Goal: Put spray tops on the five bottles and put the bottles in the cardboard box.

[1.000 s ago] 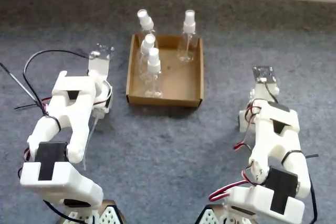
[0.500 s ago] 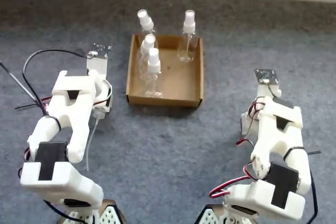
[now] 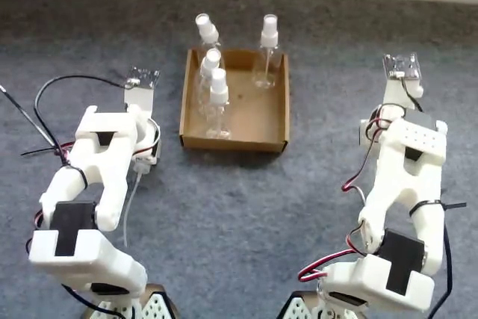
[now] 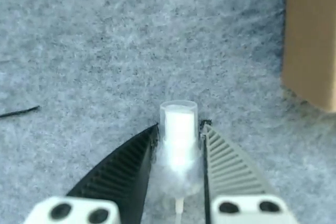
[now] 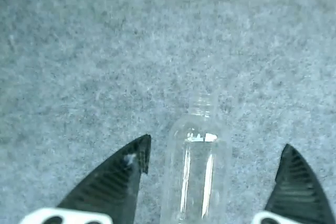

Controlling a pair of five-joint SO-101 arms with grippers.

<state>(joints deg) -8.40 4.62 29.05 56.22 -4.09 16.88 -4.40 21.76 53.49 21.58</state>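
My left gripper [image 4: 179, 128] is clamped on the spray top [image 4: 178, 142]. It pinches the collar, so the nozzle cap pokes past my fingertips and the thin tube [image 3: 128, 207] trails back under my arm. I judge that this grip leaves the tube end free to go into a bottle neck. The top hangs over the tabletop [image 3: 314, 184], just left of the box [image 3: 235, 142], toward the left edge.

My right gripper [image 5: 215, 145] is spread wide. The bare bottle [image 5: 195, 174] sits between its fingers and touches neither, though one finger is nearer to it than the other. The bottle seems to lie on the tabletop, right of the box and well apart from it, with its open neck pointing away from my wrist. Straddling it like this sets me up to close on its body.

Four capped bottles [image 3: 218, 102] stand in the box near the far edge, so this bottle looks like the last one. Top and bottle are well apart.
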